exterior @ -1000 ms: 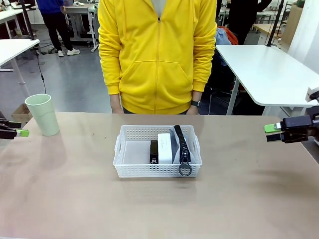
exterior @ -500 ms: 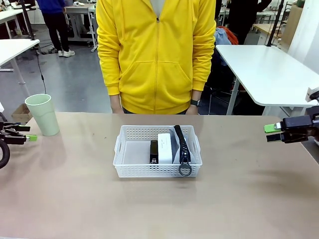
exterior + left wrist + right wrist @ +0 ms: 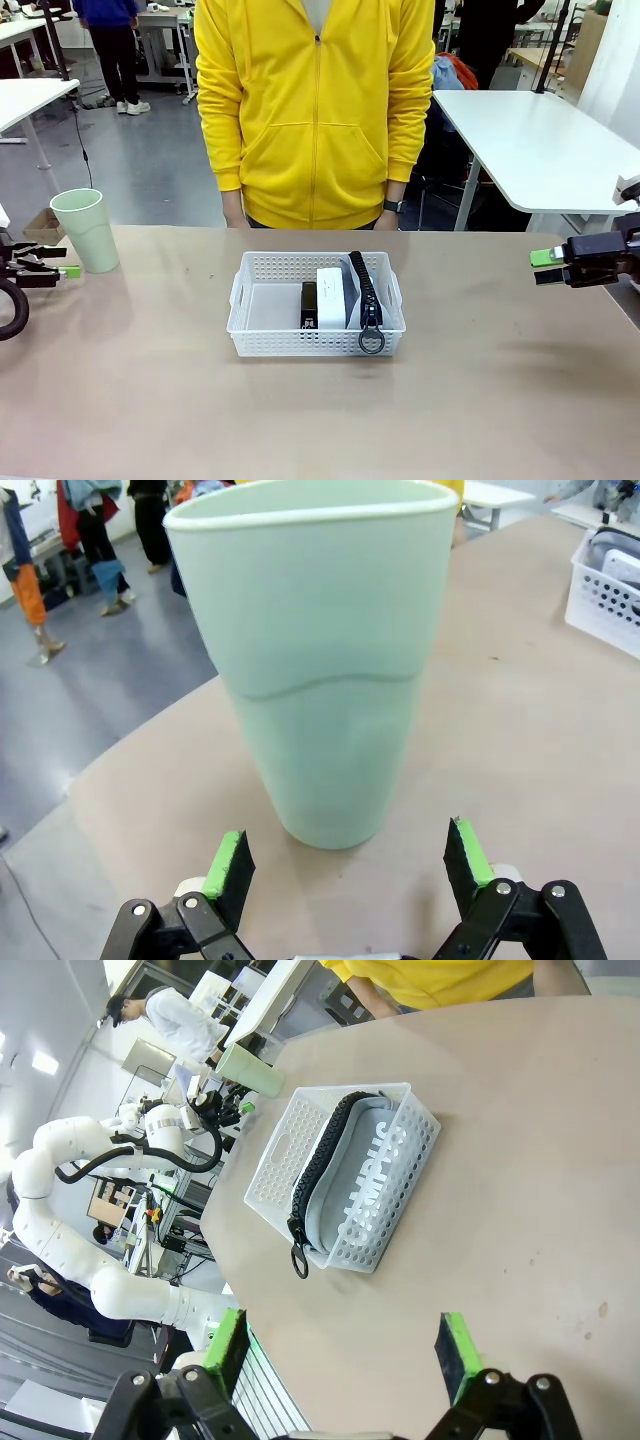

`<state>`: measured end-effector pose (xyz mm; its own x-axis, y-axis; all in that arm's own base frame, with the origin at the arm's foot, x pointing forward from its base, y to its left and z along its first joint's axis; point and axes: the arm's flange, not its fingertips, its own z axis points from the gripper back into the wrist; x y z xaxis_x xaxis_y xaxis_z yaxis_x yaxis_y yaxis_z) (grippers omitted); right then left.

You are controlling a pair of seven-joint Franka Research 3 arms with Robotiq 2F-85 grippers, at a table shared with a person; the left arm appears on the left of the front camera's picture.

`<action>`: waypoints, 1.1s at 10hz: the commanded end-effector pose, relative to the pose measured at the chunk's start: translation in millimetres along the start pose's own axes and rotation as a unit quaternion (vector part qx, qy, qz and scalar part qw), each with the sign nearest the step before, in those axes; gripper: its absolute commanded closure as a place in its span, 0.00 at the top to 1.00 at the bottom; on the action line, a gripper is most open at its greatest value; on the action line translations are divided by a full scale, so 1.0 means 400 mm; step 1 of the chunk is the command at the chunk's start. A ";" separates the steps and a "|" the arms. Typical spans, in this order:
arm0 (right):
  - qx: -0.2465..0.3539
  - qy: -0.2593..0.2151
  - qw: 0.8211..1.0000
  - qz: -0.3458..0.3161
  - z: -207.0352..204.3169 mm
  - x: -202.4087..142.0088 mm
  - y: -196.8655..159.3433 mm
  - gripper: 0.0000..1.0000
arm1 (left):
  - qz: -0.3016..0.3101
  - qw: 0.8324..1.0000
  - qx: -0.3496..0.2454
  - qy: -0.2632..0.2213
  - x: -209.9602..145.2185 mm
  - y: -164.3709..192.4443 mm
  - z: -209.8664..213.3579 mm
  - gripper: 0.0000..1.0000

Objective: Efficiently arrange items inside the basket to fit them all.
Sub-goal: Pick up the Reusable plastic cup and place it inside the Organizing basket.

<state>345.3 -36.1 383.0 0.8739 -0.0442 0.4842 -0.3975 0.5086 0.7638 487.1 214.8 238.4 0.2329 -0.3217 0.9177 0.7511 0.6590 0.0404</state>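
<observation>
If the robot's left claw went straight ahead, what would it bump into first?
Most likely the green cup. It stands upright just ahead of the open left gripper, lined up between its fingers.

Pretty sure I'm dialed into a robotics lab here. My brown bench point(image 3: 320, 420) has the left claw point(image 3: 62, 262) and right claw point(image 3: 543, 267) poking in from the sides, and the right wrist cam catches the jointed white left arm point(image 3: 130, 1295). Behind it there's open grey floor point(image 3: 150, 170), white work tables point(image 3: 540, 130) on thin legs, and a person in the back point(image 3: 118, 55) standing by more tables.
</observation>
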 end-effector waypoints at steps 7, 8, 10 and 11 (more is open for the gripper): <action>-0.001 0.002 1.000 -0.007 0.001 0.002 0.007 1.00 | -0.019 0.996 0.019 -0.087 0.011 0.018 -0.076 1.00; -0.001 0.002 1.000 -0.007 0.001 0.002 0.007 1.00 | -0.017 0.995 0.016 -0.098 0.021 0.016 -0.081 1.00; -0.001 0.002 1.000 -0.007 0.001 0.002 0.007 1.00 | -0.018 0.992 0.014 -0.123 0.044 0.018 -0.084 1.00; -0.001 0.002 1.000 -0.007 0.001 0.002 0.007 1.00 | -0.026 0.990 0.015 -0.139 0.056 0.021 -0.079 1.00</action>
<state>345.3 -36.1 383.0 0.8739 -0.0442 0.4842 -0.3975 0.5086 0.7638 517.9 190.7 245.0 0.0740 -0.1748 0.9818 0.7488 0.6600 0.0610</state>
